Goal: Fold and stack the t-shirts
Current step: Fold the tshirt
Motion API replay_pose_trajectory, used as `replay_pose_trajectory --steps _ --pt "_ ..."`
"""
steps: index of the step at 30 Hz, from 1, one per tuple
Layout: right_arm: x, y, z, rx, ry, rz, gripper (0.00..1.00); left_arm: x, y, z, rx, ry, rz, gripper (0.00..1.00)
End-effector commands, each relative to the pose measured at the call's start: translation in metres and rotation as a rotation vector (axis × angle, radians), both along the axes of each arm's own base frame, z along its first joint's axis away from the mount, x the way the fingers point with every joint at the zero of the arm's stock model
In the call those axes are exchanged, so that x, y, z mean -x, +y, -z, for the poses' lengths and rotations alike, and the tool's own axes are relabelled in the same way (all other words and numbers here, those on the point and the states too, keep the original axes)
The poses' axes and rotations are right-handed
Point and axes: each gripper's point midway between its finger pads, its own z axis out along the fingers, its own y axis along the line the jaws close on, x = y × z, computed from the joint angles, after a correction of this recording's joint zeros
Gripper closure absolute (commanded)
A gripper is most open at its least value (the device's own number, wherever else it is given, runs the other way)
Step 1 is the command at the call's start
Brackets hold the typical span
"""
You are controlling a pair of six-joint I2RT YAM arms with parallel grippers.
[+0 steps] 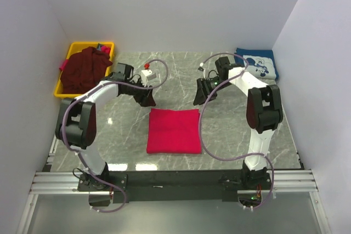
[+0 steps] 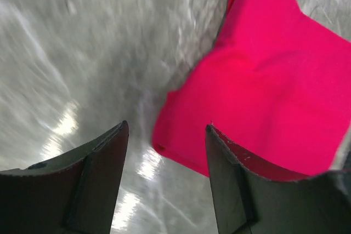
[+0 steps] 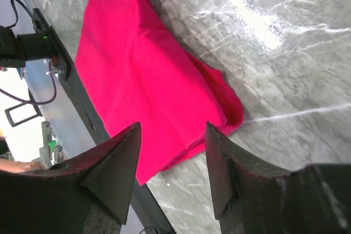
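arm bases sit at the bottom of the overhead frame, grey marble tabletop (image 1: 247,135) runs up from there

crimson-red tee (image 1: 173,131) is folded into a flat near-square, lower centre of frame, between the two arms, nothing stacked on it

left tool (image 1: 147,100) sits just above the tee's upper-left corner in frame. Its wrist view shows the fingers (image 2: 104,157) spread well apart with nothing gripped. One tee corner shows through the gap, the tee fills much of the right half of the view, and the rest is bare, motion-blurred tabletop

right tool (image 1: 198,97) mirrors it just above the upper-right corner. It's also spread wide and holding nothing, with the red cloth lying flat on the tabletop past the tips

neither tool is touching the cloth as far as I can tell

small white item with a red bit (image 1: 147,72) left of centre is part of the left tool

far upper left: dark maroon tee (image 1: 82,72) is heaped unfolded in a yellow bin (image 1: 82,44) and spills over its rim

far upper right: navy tee (image 1: 256,65) with white print is folded flat at the back corner, well apart from the red one
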Motion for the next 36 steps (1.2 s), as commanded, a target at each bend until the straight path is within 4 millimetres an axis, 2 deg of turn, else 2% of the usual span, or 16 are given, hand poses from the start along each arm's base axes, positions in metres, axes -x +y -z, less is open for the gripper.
replay_pose_trajectory --steps 1,6,10,16,18,21,23,31,36 --pt "-0.009 0.009 -0.001 -0.035 -0.042 0.005 0.44 0.009 -0.001 0.001 0.040 0.145 -0.080 0.37" --pt "0.003 0.015 0.016 -0.020 -0.009 -0.010 0.44 0.008 -0.002 0.018 0.038 0.202 -0.104 0.38" --pt "0.005 0.011 0.029 0.016 -0.010 -0.002 0.39 0.004 0.000 0.032 0.022 0.226 -0.132 0.38" --pt "0.006 0.004 0.044 0.066 0.008 0.012 0.38 0.006 0.003 0.048 -0.008 0.277 -0.157 0.40" --pt "0.008 0.005 0.045 0.055 0.020 0.009 0.40 0.007 0.003 0.049 -0.006 0.284 -0.159 0.43" --pt "0.010 0.008 0.045 0.041 0.030 0.006 0.49 0.010 0.003 0.050 0.000 0.294 -0.165 0.48" --pt "0.012 0.006 0.047 0.055 0.041 0.008 0.49 0.009 0.004 0.054 -0.009 0.306 -0.177 0.50" --pt "0.005 -0.004 0.047 0.120 -0.024 0.053 0.41 0.008 0.011 0.059 -0.038 0.288 -0.228 0.44" --pt "0.003 -0.004 0.048 0.115 -0.012 0.074 0.39 0.006 0.011 0.057 -0.035 0.287 -0.235 0.45"
